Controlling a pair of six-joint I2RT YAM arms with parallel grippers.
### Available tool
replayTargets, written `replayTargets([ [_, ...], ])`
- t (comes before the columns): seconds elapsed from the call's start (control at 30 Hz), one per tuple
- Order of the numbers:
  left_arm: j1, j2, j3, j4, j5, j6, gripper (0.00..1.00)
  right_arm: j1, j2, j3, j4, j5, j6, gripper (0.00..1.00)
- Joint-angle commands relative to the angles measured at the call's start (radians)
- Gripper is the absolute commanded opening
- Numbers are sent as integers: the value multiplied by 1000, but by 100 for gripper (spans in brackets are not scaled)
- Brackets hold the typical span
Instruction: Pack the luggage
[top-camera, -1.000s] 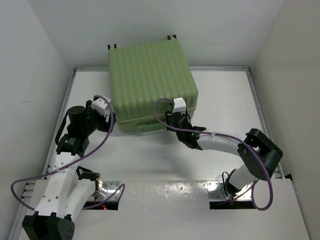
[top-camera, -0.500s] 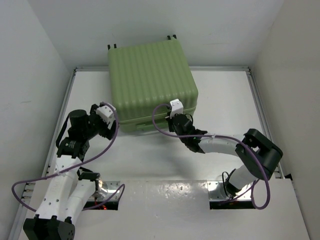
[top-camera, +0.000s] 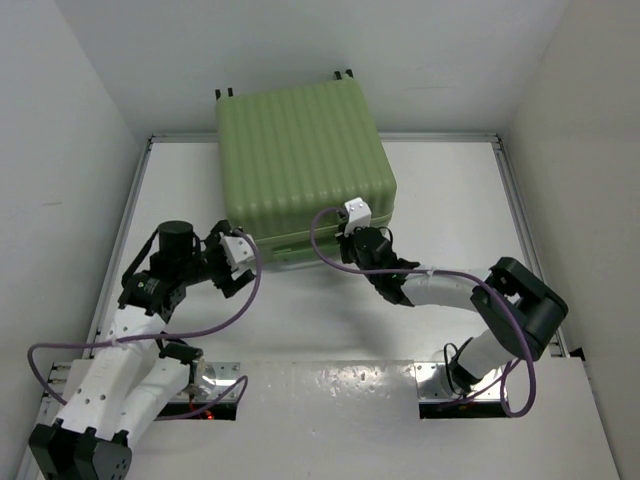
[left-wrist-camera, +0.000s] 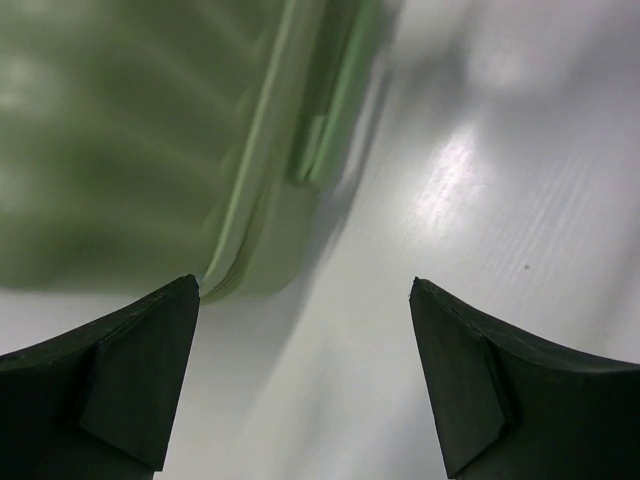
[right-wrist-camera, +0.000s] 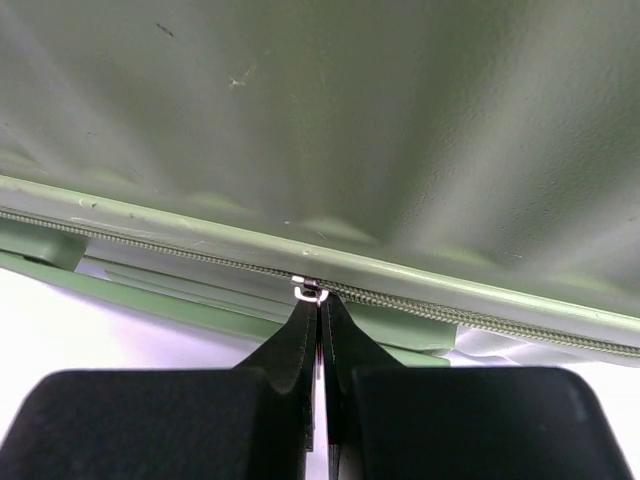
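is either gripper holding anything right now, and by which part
The right gripper is pinched shut on the small silver zipper pull on the seam of the light-green ribbed hard-shell suitcase. The left gripper is open and holds nothing.

Luggage (top-camera: 300, 165) on table (top-camera: 450, 210), toward its far edge

- The luggage (top-camera: 300, 170) is light green all over, its shell patterned with parallel raised ribs.
- Its small wheels (top-camera: 343, 73) at the far edge are black.
- The zipper (right-wrist-camera: 150, 245) along the seam is a dull grey-green line of fine teeth, and its pull (right-wrist-camera: 310, 292) is silvery.
- The surface (top-camera: 450, 200) is glossy white with pale glare patches.
- The left arm (top-camera: 120, 370) and right arm (top-camera: 440, 290) are white with black joints.
- Purple cables (top-camera: 100, 343) loop along both arms.
- The left hand (left-wrist-camera: 300, 370) and right hand (right-wrist-camera: 318, 315) have matte black fingers (right-wrist-camera: 150, 420).
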Motion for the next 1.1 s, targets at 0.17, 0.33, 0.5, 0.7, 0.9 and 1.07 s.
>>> replayTargets([
  [0.17,-255,63,-53,62,-82,258,78,-47,-69,-7,24,-60,42,0],
  [0.33,-341,200,-114,298,-135,255,72,-50,-64,4,-2,-73,58,0],
  [0.5,-341,453,-52,464,-97,194,68,-58,-53,15,-4,-85,64,0],
  [0.7,-392,539,-64,630,-143,192,68,-93,-64,15,-35,-106,102,0],
  [0.9,-401,629,-63,723,-203,154,68,-108,-63,4,-32,-151,131,0],
  [1.07,-401,721,0,748,-237,135,68,-119,-61,11,-36,-163,142,0],
])
